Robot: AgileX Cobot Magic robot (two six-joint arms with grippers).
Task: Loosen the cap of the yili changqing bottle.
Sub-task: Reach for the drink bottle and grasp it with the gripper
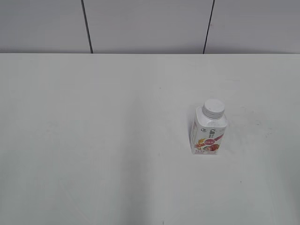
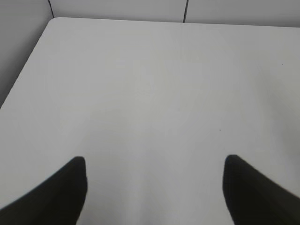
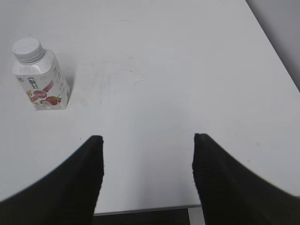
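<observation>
The yili changqing bottle (image 1: 209,132) stands upright on the white table, right of centre in the exterior view, with its white ribbed cap (image 1: 213,108) screwed on. It also shows at the upper left of the right wrist view (image 3: 41,79), cap (image 3: 27,49) on top. My right gripper (image 3: 147,140) is open and empty, well short of the bottle and to its right, near the table's front edge. My left gripper (image 2: 154,164) is open and empty over bare table; the bottle is out of its view. Neither gripper shows in the exterior view.
The white table (image 1: 93,140) runs to a grey panelled wall (image 1: 150,23) at the back. The left wrist view shows the table's left edge and rounded far corner (image 2: 49,23). The right wrist view shows the table's right edge (image 3: 276,56) and front edge (image 3: 145,209).
</observation>
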